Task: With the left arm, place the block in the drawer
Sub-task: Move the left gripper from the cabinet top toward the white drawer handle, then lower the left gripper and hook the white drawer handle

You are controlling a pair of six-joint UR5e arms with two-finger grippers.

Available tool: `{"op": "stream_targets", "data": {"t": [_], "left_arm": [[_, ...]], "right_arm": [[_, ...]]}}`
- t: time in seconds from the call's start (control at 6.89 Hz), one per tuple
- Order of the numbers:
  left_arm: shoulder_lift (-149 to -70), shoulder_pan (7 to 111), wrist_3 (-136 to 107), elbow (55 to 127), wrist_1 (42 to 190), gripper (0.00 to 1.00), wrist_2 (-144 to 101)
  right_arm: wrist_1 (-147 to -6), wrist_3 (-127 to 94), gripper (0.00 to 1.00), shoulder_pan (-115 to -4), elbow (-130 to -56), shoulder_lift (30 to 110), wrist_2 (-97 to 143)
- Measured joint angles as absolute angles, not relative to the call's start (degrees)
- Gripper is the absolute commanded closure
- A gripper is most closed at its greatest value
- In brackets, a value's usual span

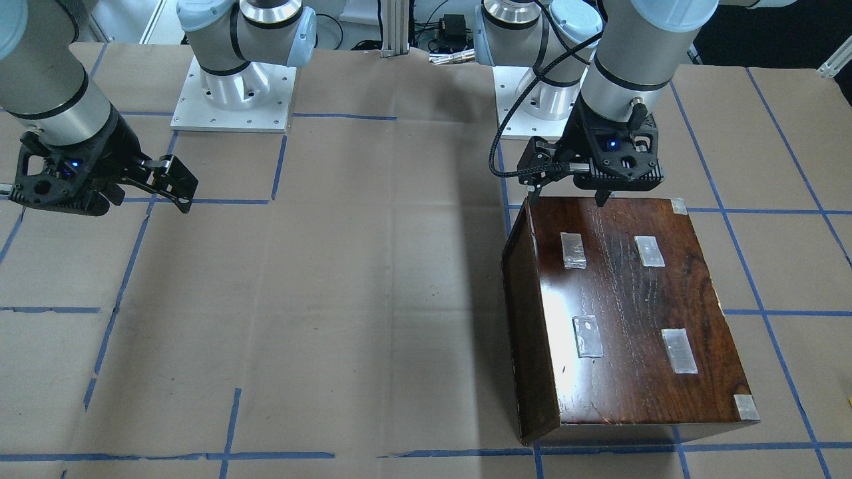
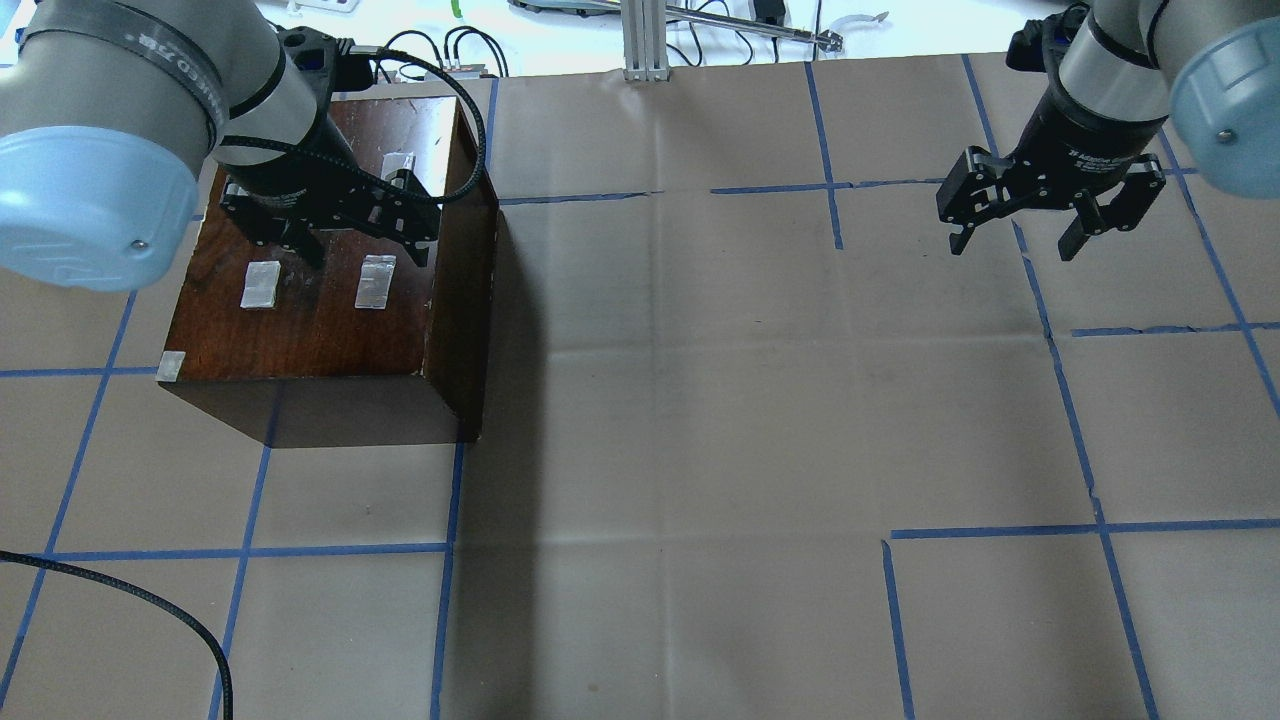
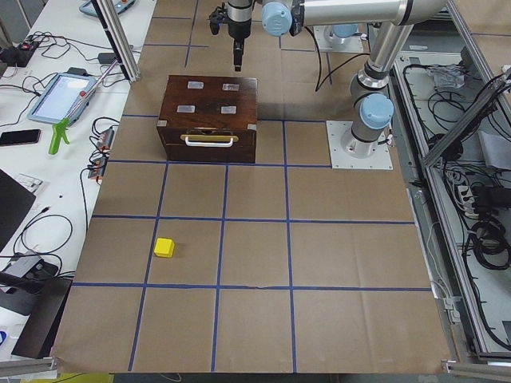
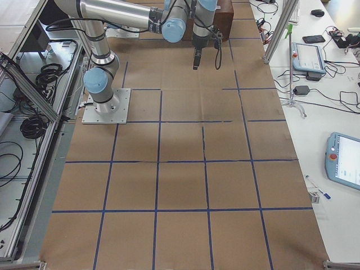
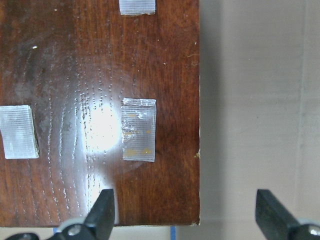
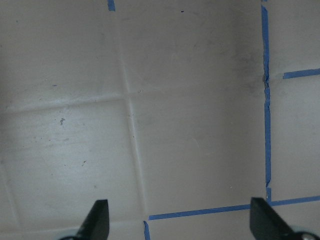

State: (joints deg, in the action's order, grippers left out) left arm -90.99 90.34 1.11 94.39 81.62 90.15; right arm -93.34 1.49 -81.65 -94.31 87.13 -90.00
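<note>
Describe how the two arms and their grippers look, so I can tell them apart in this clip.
Both arms are silver tubes with pale blue joint caps and black bands. The left arm carries a loose looping black cable to its black two-finger left gripper; the right arm shows a similar loop by its matching right gripper. Each wrist mount has a small blue light.

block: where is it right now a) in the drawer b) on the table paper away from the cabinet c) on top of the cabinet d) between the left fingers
b, the exterior left view shows the yellow block lying on the paper-covered table, well apart from the cabinet.
</note>
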Motion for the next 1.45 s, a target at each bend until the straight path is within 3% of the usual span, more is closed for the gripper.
{"op": "stream_targets", "data": {"t": [0.58, 1.45], "left_arm": [[-91.52, 82.29, 9.24, 93.34, 81.37, 0.01, 89.34], [-95.75, 59.40, 32.23, 92.79, 81.19, 0.01, 80.24]], "right_arm": [[-93.34, 1.50, 0.00, -81.65, -94.29, 87.14, -90.00], [-93.34, 1.42, 0.00, -81.65, -94.31, 87.15, -90.00]]}}
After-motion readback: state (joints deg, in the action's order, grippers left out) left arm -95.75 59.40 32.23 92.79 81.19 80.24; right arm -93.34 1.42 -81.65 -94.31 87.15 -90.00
